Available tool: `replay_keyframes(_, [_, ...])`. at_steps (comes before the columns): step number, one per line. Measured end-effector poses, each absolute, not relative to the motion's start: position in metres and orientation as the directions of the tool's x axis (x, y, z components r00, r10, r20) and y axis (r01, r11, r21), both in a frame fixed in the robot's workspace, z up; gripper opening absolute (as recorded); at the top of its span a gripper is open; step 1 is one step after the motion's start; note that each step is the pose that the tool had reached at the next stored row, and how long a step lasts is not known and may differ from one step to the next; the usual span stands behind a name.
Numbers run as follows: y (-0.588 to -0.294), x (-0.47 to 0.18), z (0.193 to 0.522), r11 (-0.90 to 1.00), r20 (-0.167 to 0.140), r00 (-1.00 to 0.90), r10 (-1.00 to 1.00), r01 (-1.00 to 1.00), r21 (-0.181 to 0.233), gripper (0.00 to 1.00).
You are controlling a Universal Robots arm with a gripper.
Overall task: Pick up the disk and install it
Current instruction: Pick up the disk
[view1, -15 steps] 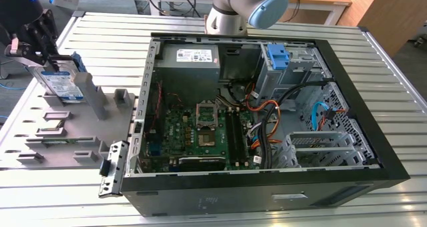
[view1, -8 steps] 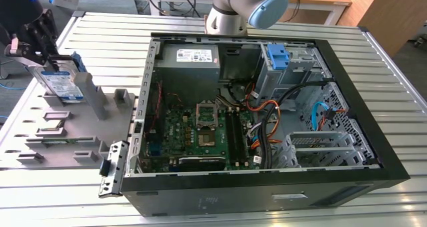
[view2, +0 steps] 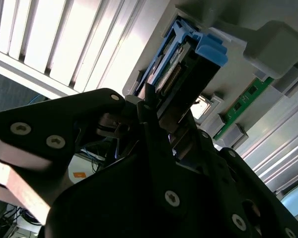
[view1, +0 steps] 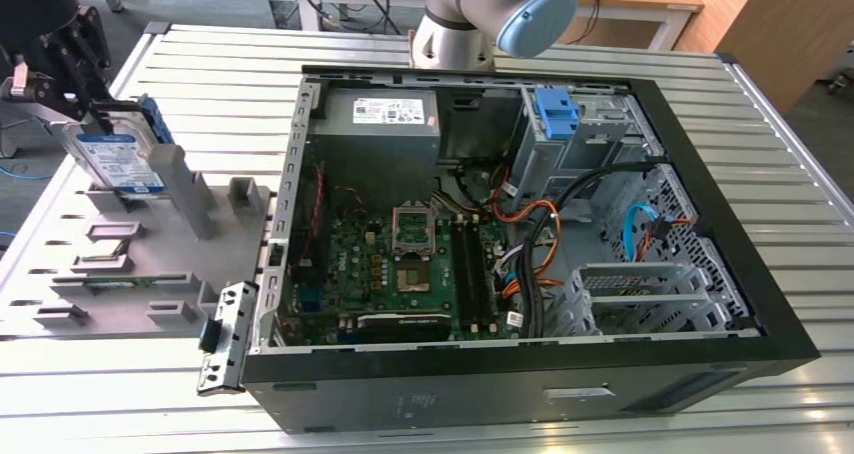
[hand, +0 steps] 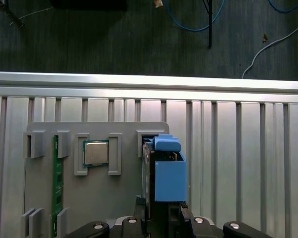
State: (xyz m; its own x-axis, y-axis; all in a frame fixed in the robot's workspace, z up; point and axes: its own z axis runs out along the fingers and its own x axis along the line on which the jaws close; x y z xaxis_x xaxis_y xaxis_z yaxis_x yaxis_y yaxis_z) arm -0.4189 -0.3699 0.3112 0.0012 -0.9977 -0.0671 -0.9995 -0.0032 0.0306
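The jaws of the gripper [view1: 94,112] are closed narrowly on the top edge of the disk [view1: 115,162], one on each flat face. In both wrist views the black fingers [view2: 148,110] flank the drive's end. The disk [hand: 169,181] stands on edge, slightly tilted, its lower end seated in a slot of the grey fixture tray [view1: 154,274], with its blue bracket [view2: 208,47] along one side. On the same tray, the first wrist view shows a processor chip [hand: 96,152] in a recess just beside the disk and a green memory stick [hand: 55,183] further along. The tray lies on the slatted metal table [view1: 120,414], just beside the open computer case [view1: 534,379] with its motherboard [view1: 387,264].
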Motion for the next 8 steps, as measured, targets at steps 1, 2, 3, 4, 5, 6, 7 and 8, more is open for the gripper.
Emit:
replay_keyframes(1, [-0.3699, -0.4189, 0.3112, -0.003, -0.067, 0.001, -0.998, -1.000, 0.031, 0.35])
replay_keyframes(2, [-0.3699, -0.4189, 0.3112, -0.003, -0.067, 0.001, -0.998, -1.000, 0.030, 0.35])
replay_keyframes(3, [-0.3699, -0.4189, 0.3113, -0.003, -0.067, 0.001, -0.998, -1.000, 0.031, 0.35])
replay_keyframes(4, [-0.3699, -0.4189, 0.3113, -0.003, -0.067, 0.001, -0.998, -1.000, 0.031, 0.35])
replay_keyframes(5, [-0.3699, -0.4189, 0.3114, -0.003, -0.067, 0.001, -0.998, -1.000, 0.031, 0.35])
replay_keyframes(6, [-0.3699, -0.4189, 0.3114, -0.003, -0.067, 0.001, -0.998, -1.000, 0.031, 0.35])
replay_keyframes(7, [-0.3699, -0.4189, 0.3114, -0.003, -0.067, 0.001, -0.998, -1.000, 0.031, 0.35])
replay_keyframes(8, [-0.3699, -0.4189, 0.3114, -0.003, -0.067, 0.001, -0.998, -1.000, 0.031, 0.35])
